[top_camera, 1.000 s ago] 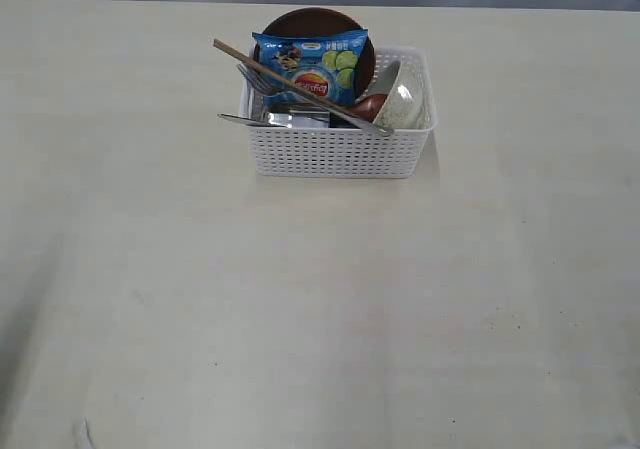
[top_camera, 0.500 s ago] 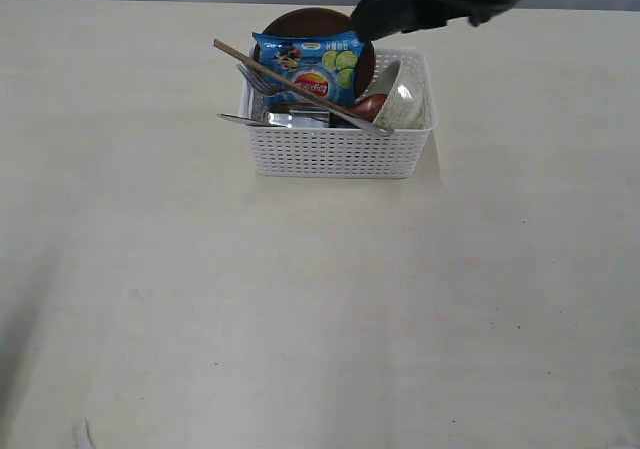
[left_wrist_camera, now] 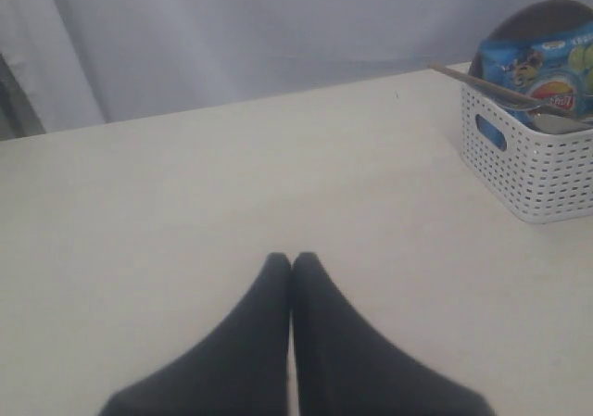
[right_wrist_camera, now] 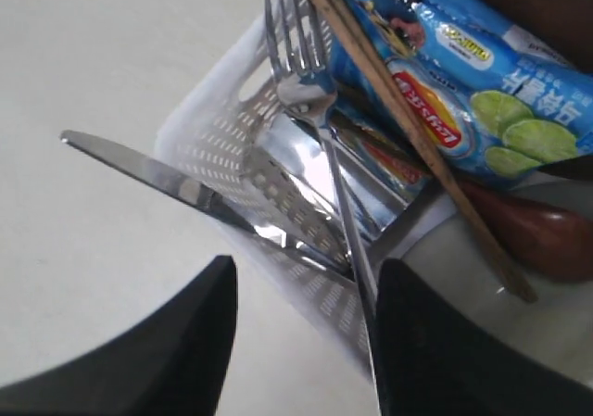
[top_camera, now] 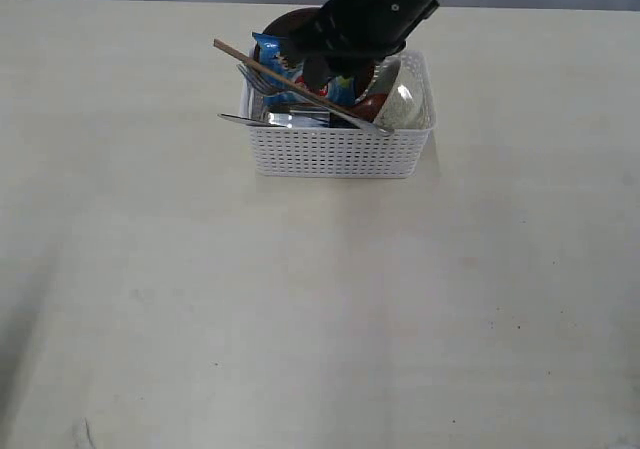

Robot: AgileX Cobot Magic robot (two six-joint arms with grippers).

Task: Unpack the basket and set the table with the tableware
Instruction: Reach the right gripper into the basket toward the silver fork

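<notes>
The white basket stands on the table toward the far side. It holds a fork, a knife, a shiny mug, chopsticks, a reddish wooden spoon, an off-white bowl and a dark plate. My right gripper hangs open just above the basket's near rim, one finger beside the fork handle, holding nothing. In the exterior view this right gripper covers much of the basket. My left gripper is shut and empty, well above bare table away from the basket.
A blue crisp bag leans against the plate inside the basket, under the chopsticks. The knife and chopsticks stick out past the basket's left rim. A grey curtain runs behind the far table edge.
My right arm came in from the upper right and dropped over the basket, now hiding most of the bag and plate. The basket's contents have not moved.
</notes>
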